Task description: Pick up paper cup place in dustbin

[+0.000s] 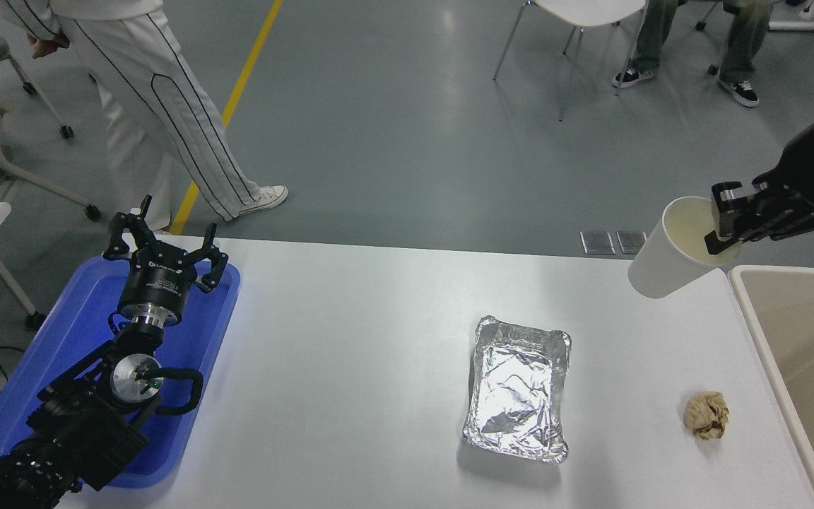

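At the lower left of the frame the left gripper (167,244) sits parked over the blue tray (39,367), jaws apart. Near the lower right lies a crumpled brown paper ball (706,415), with the foil tray (518,387) to its left. Higher, at the right edge, the right gripper (725,225) pinches the paper cup (672,251) by its rim, held tilted in the air just left of the dustbin (750,311). The one-sided rim grip could slip, and a release here would likely miss the bin.
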`<state>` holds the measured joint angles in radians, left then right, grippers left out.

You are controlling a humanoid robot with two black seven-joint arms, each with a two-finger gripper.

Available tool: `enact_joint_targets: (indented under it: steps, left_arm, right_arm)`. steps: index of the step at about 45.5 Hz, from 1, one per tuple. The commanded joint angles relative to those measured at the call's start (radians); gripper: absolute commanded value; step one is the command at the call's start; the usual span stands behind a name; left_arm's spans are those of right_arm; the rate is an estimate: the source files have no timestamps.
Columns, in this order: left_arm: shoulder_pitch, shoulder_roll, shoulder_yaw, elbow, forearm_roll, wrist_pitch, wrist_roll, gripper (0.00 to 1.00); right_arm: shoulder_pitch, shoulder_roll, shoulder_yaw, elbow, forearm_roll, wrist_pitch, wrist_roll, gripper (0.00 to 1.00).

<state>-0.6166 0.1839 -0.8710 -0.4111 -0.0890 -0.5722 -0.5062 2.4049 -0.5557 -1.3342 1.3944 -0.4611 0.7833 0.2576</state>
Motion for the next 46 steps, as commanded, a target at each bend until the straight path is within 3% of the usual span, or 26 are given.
enact_joint_targets:
  steps: [1,19,46]
  left_arm:
    - [0.000,0.000,0.001,0.000,0.000,0.000,0.000,1.00]
    - [0.000,0.000,0.001,0.000,0.000,0.000,0.000,1.00]
    - [0.001,0.000,0.001,0.002,0.000,0.000,-0.002,1.00]
  right_arm:
    - [0.046,-0.003,-0.008,0.006,-0.001,0.002,0.000,0.00]
    - [0.080,-0.021,-0.083,0.006,-0.002,0.002,0.000,0.00]
    - [0.074,-0.184,-0.369,-0.049,-0.093,0.002,-0.001,0.00]
